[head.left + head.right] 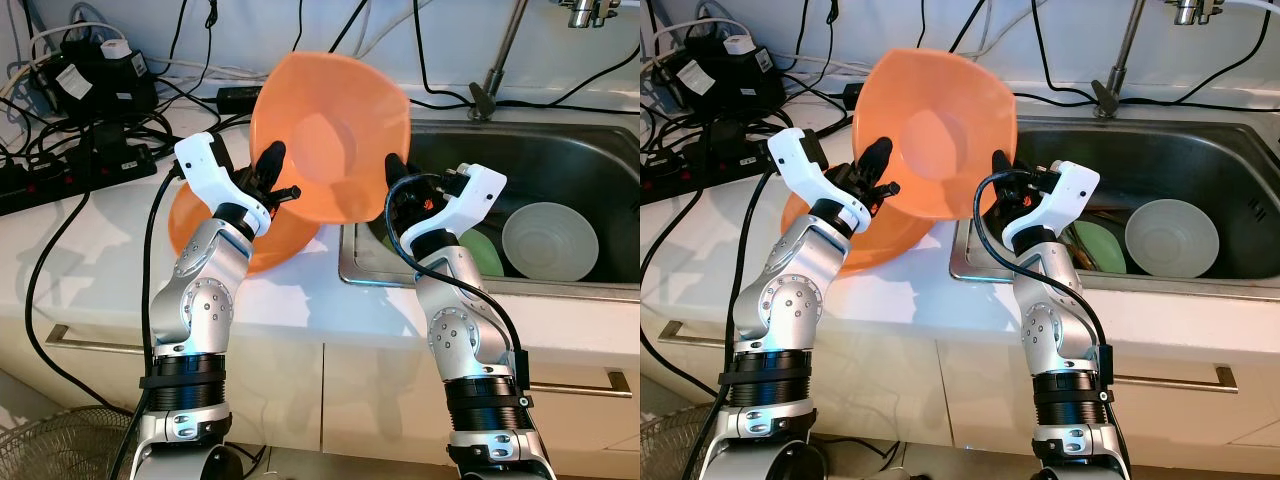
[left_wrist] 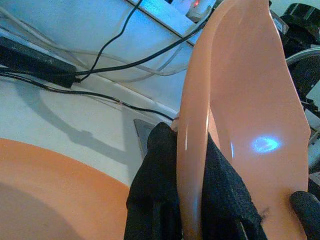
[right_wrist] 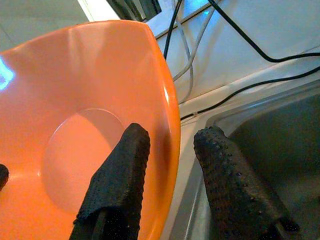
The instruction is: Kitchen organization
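Held up on edge between both arms, the orange bowl point(image 1: 330, 140) is the thing most likely to go astray. The left pincer point(image 1: 272, 172) is pinching its rim, one finger inside and one outside, as the left wrist view shows plainly. The right pincer point(image 1: 397, 180) straddles the opposite rim with its fingers point(image 3: 117, 177) spread; one lies against the inner face, the other stands apart from the outside, so that side looks poorly gripped. I judge that if the left pinch slackens, or the arms pull apart, the smooth thin rim could slide free and the bowl drop onto the sink point(image 1: 600, 150) edge or the table point(image 1: 90, 260).

The bowl is glossy orange plastic, squarish with rounded corners and a flat round base, tilted so its hollow faces the robot. It hangs above the table just left of the sink. Under it, also left of the sink, a second orange bowl point(image 1: 205, 235) rests on the table. Inside the sink lie a white bowl point(image 1: 550, 240) and a green dish point(image 1: 485, 252). Farther left of the sink, black cables and power strips point(image 1: 75, 165) crowd the back of the table, where a falling bowl could snag them.
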Robot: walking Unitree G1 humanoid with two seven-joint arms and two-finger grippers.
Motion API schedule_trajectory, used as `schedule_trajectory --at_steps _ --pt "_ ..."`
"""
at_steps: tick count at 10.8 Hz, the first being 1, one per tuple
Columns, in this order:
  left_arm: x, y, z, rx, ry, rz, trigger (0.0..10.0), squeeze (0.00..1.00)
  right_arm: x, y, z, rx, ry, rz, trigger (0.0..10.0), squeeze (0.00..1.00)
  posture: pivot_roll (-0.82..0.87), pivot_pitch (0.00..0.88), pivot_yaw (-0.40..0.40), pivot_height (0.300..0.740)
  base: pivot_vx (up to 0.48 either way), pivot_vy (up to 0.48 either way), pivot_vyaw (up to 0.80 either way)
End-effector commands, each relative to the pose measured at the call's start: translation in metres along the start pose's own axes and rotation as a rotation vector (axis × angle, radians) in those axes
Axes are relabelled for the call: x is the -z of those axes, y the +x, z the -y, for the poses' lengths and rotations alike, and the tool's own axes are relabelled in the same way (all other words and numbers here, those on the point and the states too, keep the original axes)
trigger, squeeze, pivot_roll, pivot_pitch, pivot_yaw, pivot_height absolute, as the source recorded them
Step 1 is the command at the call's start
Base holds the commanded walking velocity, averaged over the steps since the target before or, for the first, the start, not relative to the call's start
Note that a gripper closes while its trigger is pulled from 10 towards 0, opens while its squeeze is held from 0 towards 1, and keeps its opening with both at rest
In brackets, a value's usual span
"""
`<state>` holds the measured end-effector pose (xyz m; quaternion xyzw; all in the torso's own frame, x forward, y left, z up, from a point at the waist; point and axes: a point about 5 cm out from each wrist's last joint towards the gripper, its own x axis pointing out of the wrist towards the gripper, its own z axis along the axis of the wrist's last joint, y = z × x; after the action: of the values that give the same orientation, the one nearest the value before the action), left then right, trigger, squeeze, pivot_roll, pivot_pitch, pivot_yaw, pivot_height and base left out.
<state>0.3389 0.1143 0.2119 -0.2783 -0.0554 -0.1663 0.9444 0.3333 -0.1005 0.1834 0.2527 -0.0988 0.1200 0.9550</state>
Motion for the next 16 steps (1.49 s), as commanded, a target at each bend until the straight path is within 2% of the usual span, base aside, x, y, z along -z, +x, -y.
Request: schedule_trajectory --at_steps 1,4,5,6,11,13,14,16 --pt "-0.008 0.0 0.008 0.052 0.001 0.046 10.0 0.0 -0.005 0.0 -0.003 -0.008 0.002 0.015 10.0 0.0 0.08 0.0 0.062 0.74 0.0 0.0 0.0" --pt "-0.004 -0.002 0.014 0.105 -0.001 0.021 10.0 0.0 -0.004 0.0 -0.005 -0.003 0.043 0.012 10.0 0.0 0.08 0.0 0.062 0.74 0.0 0.0 0.0" --pt "-0.002 -0.002 0.015 0.113 -0.001 0.012 10.0 0.0 -0.004 0.0 -0.004 0.008 0.079 0.015 3.8 0.0 0.08 0.0 0.061 0.74 0.0 0.0 0.0" --pt "-0.001 -0.002 0.015 0.112 -0.002 0.011 10.0 0.0 -0.005 0.0 -0.004 0.011 0.101 0.017 0.0 0.0 0.08 0.0 0.061 0.74 0.0 0.0 0.0" --pt "-0.001 -0.001 0.015 0.11 0.007 0.012 10.0 0.0 -0.006 0.001 -0.002 0.016 0.177 0.01 0.0 0.0 0.08 0.0 0.052 0.74 0.0 0.0 0.0" --pt "0.002 -0.001 0.016 0.113 0.039 0.002 10.0 0.0 -0.005 0.001 -0.005 -0.012 0.183 -0.007 0.0 0.0 0.08 0.0 0.05 0.74 0.0 0.0 0.0" --pt "0.003 -0.001 0.017 0.12 0.038 -0.001 10.0 1.0 -0.005 0.001 -0.006 -0.014 0.191 -0.007 0.0 0.0 0.08 0.0 0.051 0.74 0.0 0.0 0.0" --pt "0.005 -0.002 0.017 0.122 0.038 -0.014 10.0 1.0 -0.009 0.003 -0.003 0.008 0.227 0.007 0.0 0.0 0.08 0.0 0.051 0.74 0.0 0.0 0.0"
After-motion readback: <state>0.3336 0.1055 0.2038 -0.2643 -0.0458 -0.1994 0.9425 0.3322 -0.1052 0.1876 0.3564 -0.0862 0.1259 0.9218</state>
